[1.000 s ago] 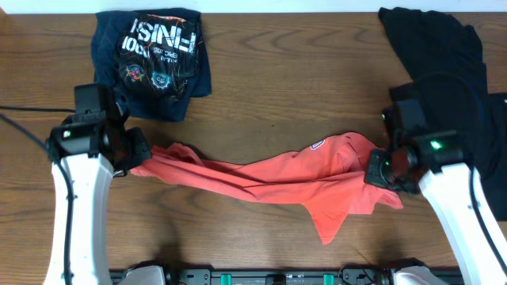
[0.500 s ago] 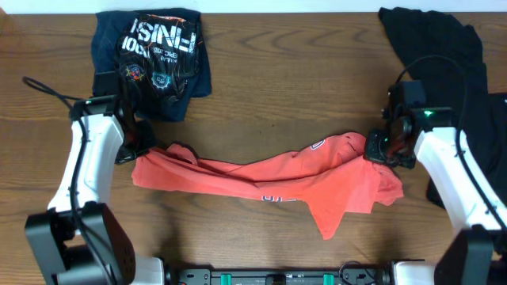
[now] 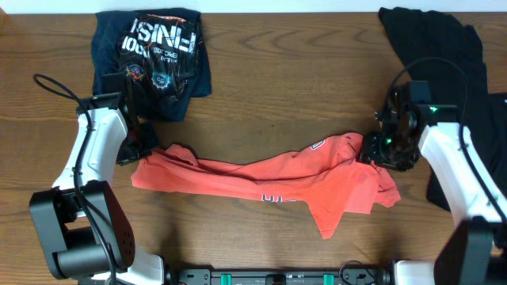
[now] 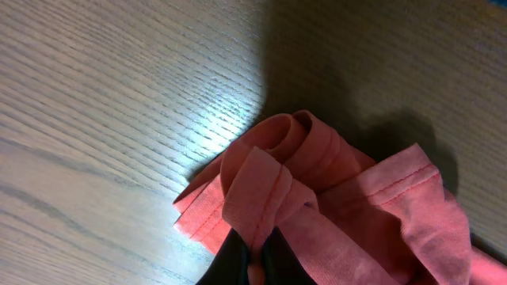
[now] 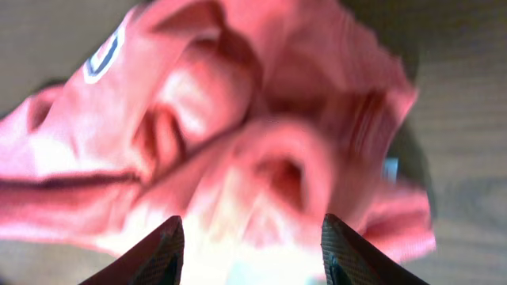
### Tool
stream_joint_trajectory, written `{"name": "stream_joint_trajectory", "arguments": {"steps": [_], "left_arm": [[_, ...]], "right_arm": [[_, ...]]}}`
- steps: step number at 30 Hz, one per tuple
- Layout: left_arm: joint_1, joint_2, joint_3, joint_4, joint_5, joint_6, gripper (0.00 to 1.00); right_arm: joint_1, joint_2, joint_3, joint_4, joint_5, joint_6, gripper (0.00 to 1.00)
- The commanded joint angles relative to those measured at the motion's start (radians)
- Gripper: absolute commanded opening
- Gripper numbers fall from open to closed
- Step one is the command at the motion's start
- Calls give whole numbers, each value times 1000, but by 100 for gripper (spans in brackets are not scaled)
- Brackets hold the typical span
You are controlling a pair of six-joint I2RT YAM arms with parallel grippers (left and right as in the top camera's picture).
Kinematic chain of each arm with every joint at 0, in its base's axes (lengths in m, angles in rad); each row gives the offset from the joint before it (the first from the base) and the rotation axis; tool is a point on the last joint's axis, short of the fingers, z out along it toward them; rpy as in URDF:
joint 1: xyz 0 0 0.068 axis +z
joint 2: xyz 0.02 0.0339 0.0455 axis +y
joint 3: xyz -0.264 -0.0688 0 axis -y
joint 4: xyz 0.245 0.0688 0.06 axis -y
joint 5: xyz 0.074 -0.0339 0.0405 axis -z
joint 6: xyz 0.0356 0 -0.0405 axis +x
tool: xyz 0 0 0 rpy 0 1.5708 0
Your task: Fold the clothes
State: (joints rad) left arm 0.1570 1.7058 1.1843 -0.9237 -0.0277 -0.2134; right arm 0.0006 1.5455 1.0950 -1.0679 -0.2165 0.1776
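Cloth fills the tight pinch of the left gripper [image 4: 255, 257] at the bottom edge of its wrist view: the two dark jaws are closed on a stitched hem of the T-shirt [image 3: 269, 178], whose soft coral-red knit curls into a rolled loop just above them. The right gripper [image 5: 253, 249] stands with its jaws parted at the bottom of its blurred wrist view. Bunched coral folds lie beyond the gap, and I cannot tell whether either tip touches them. A small oval emblem [image 5: 103, 57] with a dark edge shows at the upper left of that view.

In the overhead view the T-shirt lies in the lower middle as a long, rumpled band stretched between the two grippers. One pointed flap hangs toward the bottom edge, and part of the white lettering [image 3: 277, 197] shows on the lower side. It rests on a brown wooden table [image 3: 277, 87] with fine straight grain.

Three garments are visible: the coral one, a dark navy shirt [image 3: 154, 51] with glossy white print, folded into a rough square at the upper left, and a limp black garment [image 3: 436, 47] at the upper right. Two white arms reach in, one from each side.
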Motion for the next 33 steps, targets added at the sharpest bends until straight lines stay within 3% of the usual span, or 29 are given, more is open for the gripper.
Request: {"name": "stream_joint_trajectory", "arguments": {"steps": [1, 11, 19, 25, 33], "left_arm": [[5, 5, 14, -6, -11, -10, 6], [5, 5, 14, -34, -10, -10, 6], [5, -29, 15, -134, -10, -11, 6], [5, -126, 15, -191, -10, -25, 6], [5, -325, 14, -263, -10, -51, 6]], "right_arm": [[70, -82, 22, -46, -35, -17, 52], [346, -142, -150, -30, 48, 311, 36], [494, -143, -241, -9, 53, 421, 27], [541, -143, -248, -20, 72, 463, 32], [556, -152, -259, -53, 119, 547, 51]]}}
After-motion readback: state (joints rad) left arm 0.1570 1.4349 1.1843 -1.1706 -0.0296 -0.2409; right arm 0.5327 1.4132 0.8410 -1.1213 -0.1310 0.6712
